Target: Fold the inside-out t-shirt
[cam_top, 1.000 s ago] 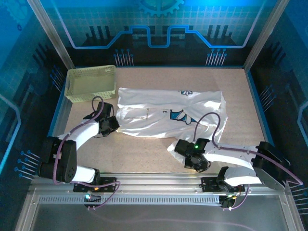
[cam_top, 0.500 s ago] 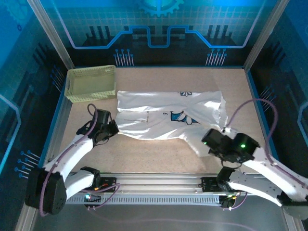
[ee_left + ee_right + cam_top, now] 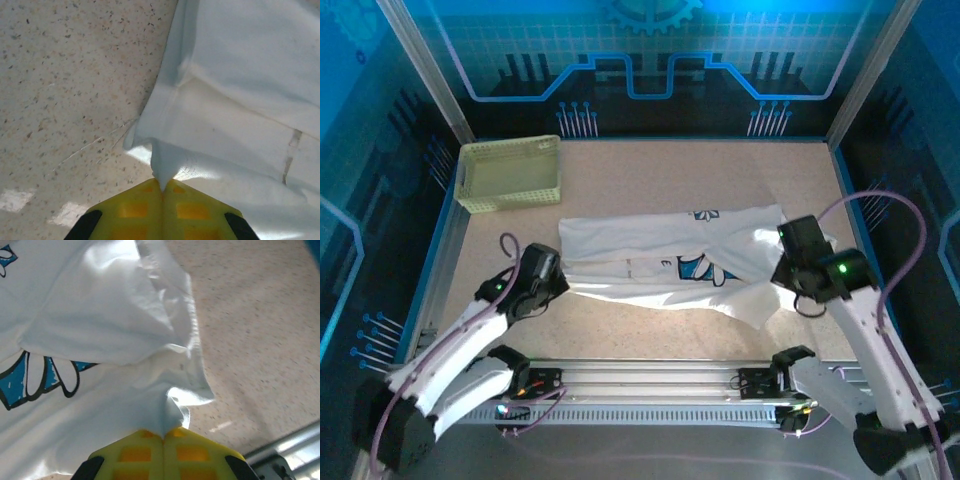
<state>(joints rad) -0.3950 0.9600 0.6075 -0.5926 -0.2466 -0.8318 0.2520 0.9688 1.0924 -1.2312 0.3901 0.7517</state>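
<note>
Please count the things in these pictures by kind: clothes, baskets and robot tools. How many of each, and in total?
t-shirt: 1
basket: 1
tools: 2, the left tool and the right tool, each shut on the t-shirt
Total: 4

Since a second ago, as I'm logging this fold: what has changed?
The right claw swung to the right and farther back, carrying its pinched corner of the t-shirt; the shirt's far edge slid nearer. The left claw drew slightly nearer. Both remain shut on the cloth; the basket stayed put.
</note>
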